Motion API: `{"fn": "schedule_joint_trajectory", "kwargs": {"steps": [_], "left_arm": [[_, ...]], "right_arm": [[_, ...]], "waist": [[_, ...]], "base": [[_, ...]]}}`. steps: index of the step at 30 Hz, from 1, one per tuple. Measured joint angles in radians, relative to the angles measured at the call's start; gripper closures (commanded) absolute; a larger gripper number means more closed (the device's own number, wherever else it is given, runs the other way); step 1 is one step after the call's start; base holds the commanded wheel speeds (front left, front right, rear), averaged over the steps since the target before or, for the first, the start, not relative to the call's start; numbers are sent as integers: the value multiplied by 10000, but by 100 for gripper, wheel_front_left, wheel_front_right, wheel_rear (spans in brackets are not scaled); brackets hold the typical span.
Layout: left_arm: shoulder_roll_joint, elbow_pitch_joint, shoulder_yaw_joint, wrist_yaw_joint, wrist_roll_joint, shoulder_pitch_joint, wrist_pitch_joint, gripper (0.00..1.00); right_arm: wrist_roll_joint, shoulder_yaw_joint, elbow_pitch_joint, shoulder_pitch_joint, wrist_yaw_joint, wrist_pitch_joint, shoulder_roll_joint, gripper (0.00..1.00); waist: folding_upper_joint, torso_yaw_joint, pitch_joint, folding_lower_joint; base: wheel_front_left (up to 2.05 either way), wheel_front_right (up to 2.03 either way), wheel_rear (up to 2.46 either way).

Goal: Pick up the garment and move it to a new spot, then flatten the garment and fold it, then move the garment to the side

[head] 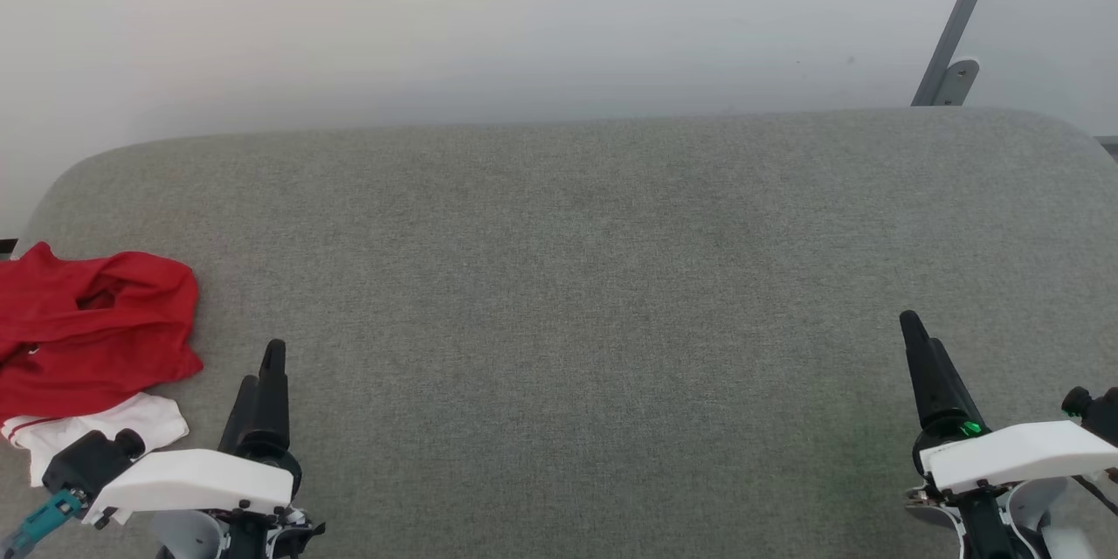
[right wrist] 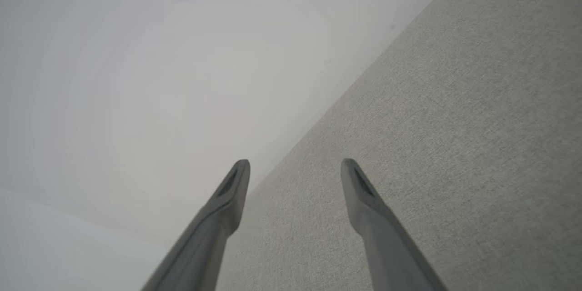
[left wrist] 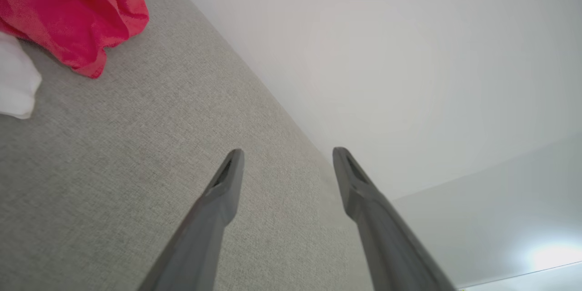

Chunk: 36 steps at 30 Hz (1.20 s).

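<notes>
The crumpled bright red jersey garment (head: 87,314) with a white sleeve, just left of the left hand (head: 262,362), runs off the head view's left edge, and its own folds hide its front. In the left wrist view the garment (left wrist: 68,9) is cut by the top and left edges. On the right hand (head: 919,332), one dark finger mostly covers the other. Far beyond it, a slanted grey metal bar (head: 961,17) leaves the top edge.
</notes>
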Motion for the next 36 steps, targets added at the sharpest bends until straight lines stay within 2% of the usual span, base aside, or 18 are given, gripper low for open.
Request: {"fn": "schedule_joint_trajectory", "kwargs": {"steps": [7, 19, 36], "left_arm": [[-86, 21, 190, -71, 1022, 64, -240, 0], [-278, 33, 397, -642, 2608, 242, -648, 0], [-541, -81, 731, -922, 4558, 392, -1083, 0]], "right_arm": [[-838, 61, 19, 0, 0, -284, -119, 0], [-2201, 205, 159, -47, 0, -702, -268, 0], [-3678, 359, 221, -121, 0, -1162, -403, 0]], "waist": [[0, -7, -19, 0], [0, -1, -64, 0], [0, 25, -106, 0]], "base": [[0, 0, 0], [0, 0, 0], [0, 0, 0]]}}
